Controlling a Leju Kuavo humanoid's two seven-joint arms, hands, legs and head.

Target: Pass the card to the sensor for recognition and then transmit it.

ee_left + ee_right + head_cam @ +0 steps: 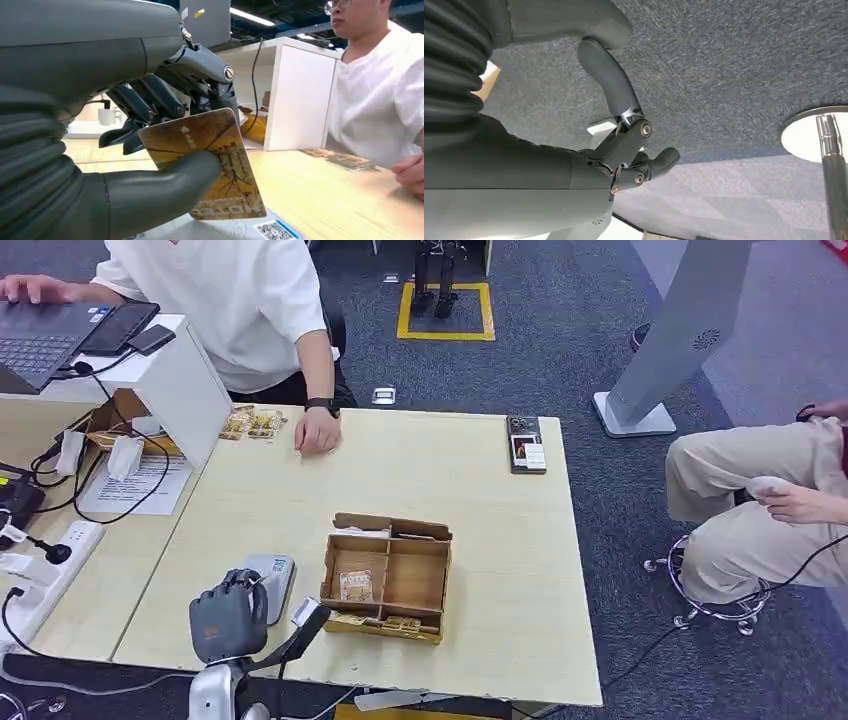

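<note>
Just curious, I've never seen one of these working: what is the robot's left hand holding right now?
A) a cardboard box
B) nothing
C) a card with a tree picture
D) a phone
C: the left hand pinches the card between its thumb and fingers, just above the white sensor.

On the worktop (480,480), the left hand (228,618) holds a card (210,160) just above the white sensor (275,575), hemmed on its right by the cardboard box (388,575). Beyond both lies open wood as far as a person's hand (318,430) resting near loose cards (252,423) by the white riser (185,380). Cables (120,490) and a power strip (45,565) clutter the left side. A phone (526,444) sits at the far right edge.
</note>
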